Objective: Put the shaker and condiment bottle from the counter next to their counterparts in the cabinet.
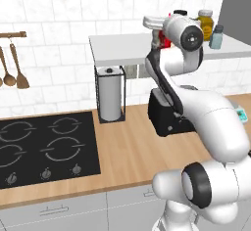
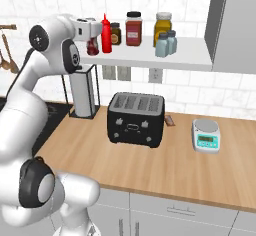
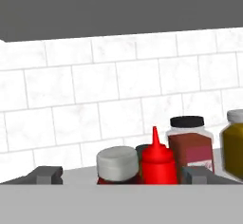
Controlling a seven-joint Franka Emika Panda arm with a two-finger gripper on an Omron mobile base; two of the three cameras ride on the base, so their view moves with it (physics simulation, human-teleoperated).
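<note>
From where I stand, the wooden desk [image 2: 180, 160] comes first, with a black toaster [image 2: 136, 118] on it, a small kitchen scale [image 2: 206, 135] off to its right, and a paper towel holder [image 1: 110, 94] back near the wall beside the black hob [image 1: 44, 147]. Above all that, the white arm reaches up to the cabinet shelf [image 2: 185, 60]. Its pincer [image 3: 122, 175] stands wide apart, its two tips on either side of the condiment bottle [image 3: 116, 163], whose white cap sits between them on the shelf; I cannot tell whether the tips touch it. Just beside that bottle, to the right, stands the tall red squeeze bottle [image 2: 106, 34]. Farther along the shelf come a dark jar [image 2: 115, 33], a brown-red jar [image 2: 133, 29] with a black lid and a yellow jar [image 2: 162, 28]. In front of the yellow jar, two small blue-grey shakers [image 2: 166, 44] stand close together.
</note>
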